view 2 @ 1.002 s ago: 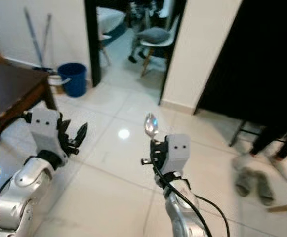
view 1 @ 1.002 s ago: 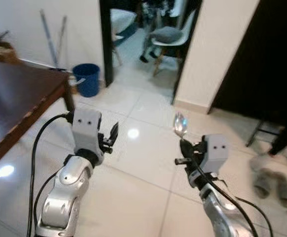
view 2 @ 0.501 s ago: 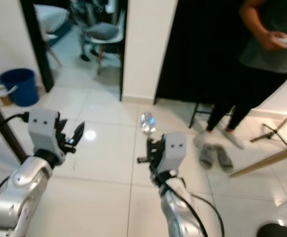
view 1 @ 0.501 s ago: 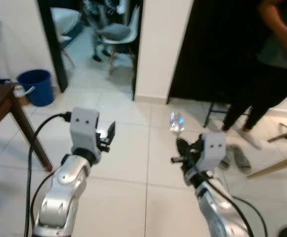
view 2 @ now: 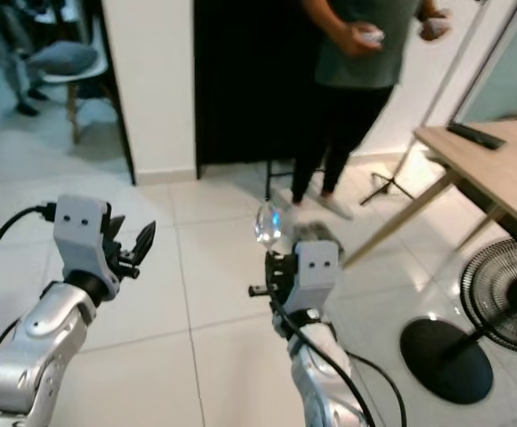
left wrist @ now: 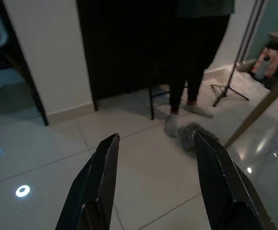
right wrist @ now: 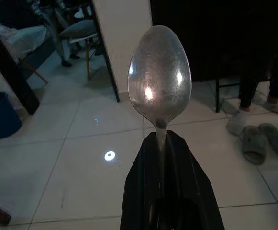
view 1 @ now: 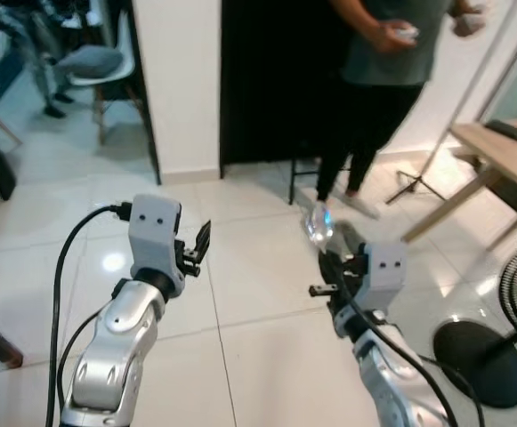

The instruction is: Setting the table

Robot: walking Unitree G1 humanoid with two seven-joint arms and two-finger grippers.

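A metal spoon (right wrist: 159, 79) points level forward with its bowl foremost, its handle clamped in my right gripper (right wrist: 162, 143), which is shut on it. In the left eye view the spoon (view 1: 317, 225) extends beyond the right gripper (view 1: 329, 262) held out over the white tiled floor. My left gripper (view 1: 200, 242) is raised at the left, open and empty; its two black fingers (left wrist: 103, 184) spread wide in the left wrist view.
A person (view 1: 391, 80) in dark clothes stands ahead by a dark doorway. A wooden table (view 2: 494, 169) is at the right, with a floor fan (view 2: 498, 307) beside it. Grey slippers (right wrist: 261, 141) lie on the tiles. A white chair (view 1: 89, 67) stands at the far left.
The camera has swung to the right: the dark table and blue bucket have almost left the view, and the person, wooden table and fan have come in. Both grippers hold as before.
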